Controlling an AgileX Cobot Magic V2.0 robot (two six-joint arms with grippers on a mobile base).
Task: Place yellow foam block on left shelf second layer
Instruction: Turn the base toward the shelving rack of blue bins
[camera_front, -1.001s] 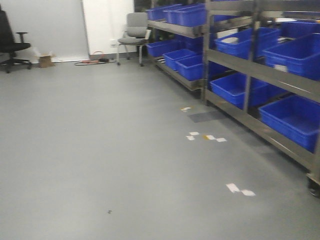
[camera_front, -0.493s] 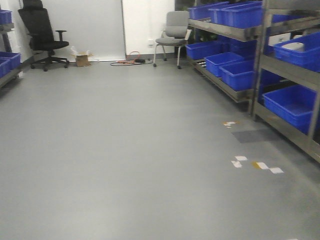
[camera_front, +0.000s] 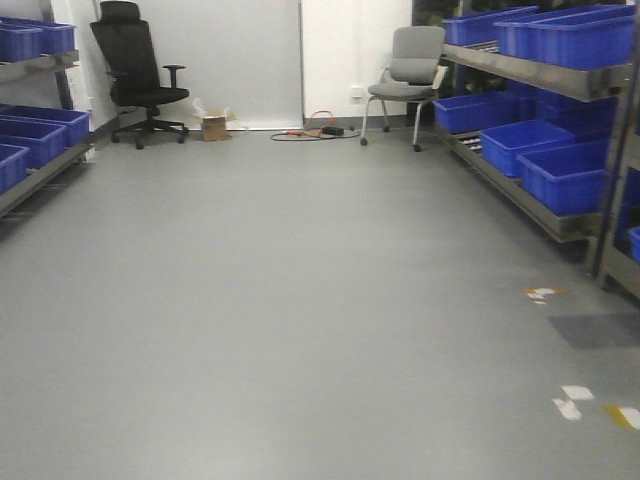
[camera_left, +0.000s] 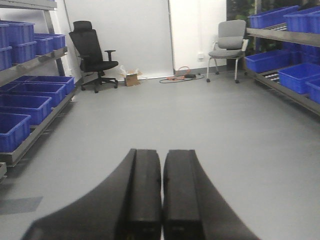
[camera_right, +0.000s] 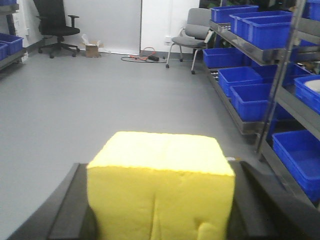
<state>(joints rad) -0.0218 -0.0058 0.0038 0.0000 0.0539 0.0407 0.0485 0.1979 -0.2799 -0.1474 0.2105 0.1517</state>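
The yellow foam block (camera_right: 160, 185) fills the lower part of the right wrist view. My right gripper (camera_right: 161, 172) is shut on it, with a black finger pressed against each side and the foam creased in front. In the left wrist view, my left gripper (camera_left: 162, 156) is shut with its two black fingers (camera_left: 145, 190) together and nothing between them. The left shelf (camera_left: 30, 64) stands ahead to the left, its metal levels holding blue bins (camera_left: 22, 105). It also shows at the left edge of the front view as the left shelf (camera_front: 45, 170). Neither gripper appears in the front view.
A right shelf (camera_front: 530, 75) with blue bins (camera_front: 560, 175) lines the right side. At the far wall stand a black office chair (camera_front: 135, 70), a grey chair (camera_front: 410, 70), a cardboard box (camera_front: 213, 126) and floor cables (camera_front: 315, 131). Paper markers (camera_front: 575, 400) lie on the grey floor.
The front view has swung to the left: the right shelf slid toward the right edge, the chairs moved right, and the left shelf with its blue bins came into view.
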